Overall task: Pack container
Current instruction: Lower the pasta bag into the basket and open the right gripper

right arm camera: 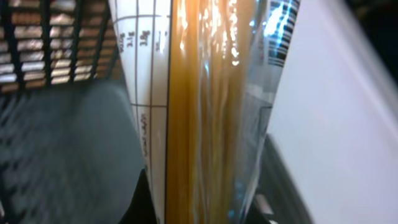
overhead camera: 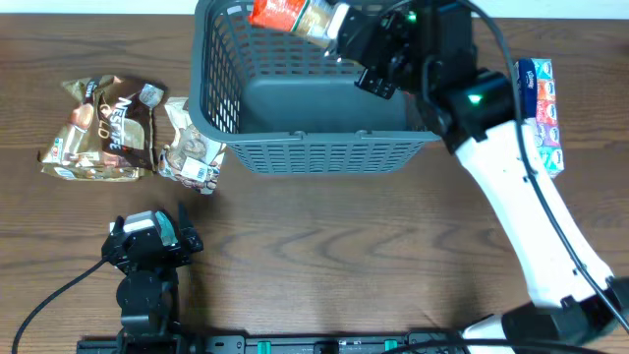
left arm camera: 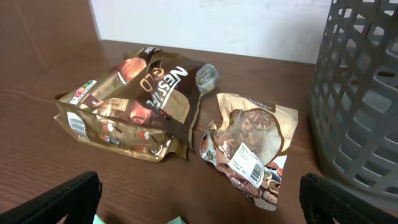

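Note:
The dark grey slotted container [overhead camera: 305, 152] stands at the back middle of the table; its wall also shows in the left wrist view [left arm camera: 367, 93]. My right gripper [overhead camera: 344, 28] is shut on a clear packet of yellow pasta [overhead camera: 290, 15] and holds it over the container's far part; the packet fills the right wrist view [right arm camera: 205, 112], above the container's floor [right arm camera: 68, 149]. My left gripper [overhead camera: 152, 231] is open and empty at the front left, its fingers [left arm camera: 199, 205] apart over bare wood.
A brown Nescafe Gold bag [overhead camera: 103, 128] [left arm camera: 134, 102] and a small clear snack packet [overhead camera: 192, 147] [left arm camera: 249, 146] lie left of the container. A blue and white box [overhead camera: 543, 108] lies at the right, beside my right arm.

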You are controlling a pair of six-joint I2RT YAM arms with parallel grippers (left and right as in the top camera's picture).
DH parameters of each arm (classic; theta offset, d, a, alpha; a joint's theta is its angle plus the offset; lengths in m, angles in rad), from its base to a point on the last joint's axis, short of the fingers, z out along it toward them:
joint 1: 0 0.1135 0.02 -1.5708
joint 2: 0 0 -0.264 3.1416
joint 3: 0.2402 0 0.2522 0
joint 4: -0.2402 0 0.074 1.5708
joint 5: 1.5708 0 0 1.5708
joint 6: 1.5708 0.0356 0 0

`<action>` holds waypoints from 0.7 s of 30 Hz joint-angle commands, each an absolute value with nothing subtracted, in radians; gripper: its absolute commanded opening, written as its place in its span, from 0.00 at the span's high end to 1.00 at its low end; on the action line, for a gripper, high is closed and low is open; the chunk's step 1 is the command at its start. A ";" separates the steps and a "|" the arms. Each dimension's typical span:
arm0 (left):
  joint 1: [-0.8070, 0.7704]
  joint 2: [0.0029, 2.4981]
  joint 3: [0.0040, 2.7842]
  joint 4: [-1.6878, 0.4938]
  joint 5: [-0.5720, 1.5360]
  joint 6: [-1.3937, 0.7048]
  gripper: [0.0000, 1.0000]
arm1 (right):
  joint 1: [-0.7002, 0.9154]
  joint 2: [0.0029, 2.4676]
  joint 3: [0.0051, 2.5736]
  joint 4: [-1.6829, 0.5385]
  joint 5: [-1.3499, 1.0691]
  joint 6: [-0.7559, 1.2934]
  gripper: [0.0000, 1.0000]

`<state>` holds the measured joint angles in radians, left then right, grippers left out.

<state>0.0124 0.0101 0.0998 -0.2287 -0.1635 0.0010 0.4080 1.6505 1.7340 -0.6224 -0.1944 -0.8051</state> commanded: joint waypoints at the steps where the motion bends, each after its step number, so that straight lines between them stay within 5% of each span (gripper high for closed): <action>1: 0.019 0.004 0.075 -0.237 -0.167 0.011 0.01 | 0.420 1.674 1.768 -0.624 -0.244 -0.889 0.99; 21: 0.019 0.004 0.075 -0.237 -0.167 0.011 0.01 | 0.420 1.866 1.768 -0.809 -0.293 -0.982 0.99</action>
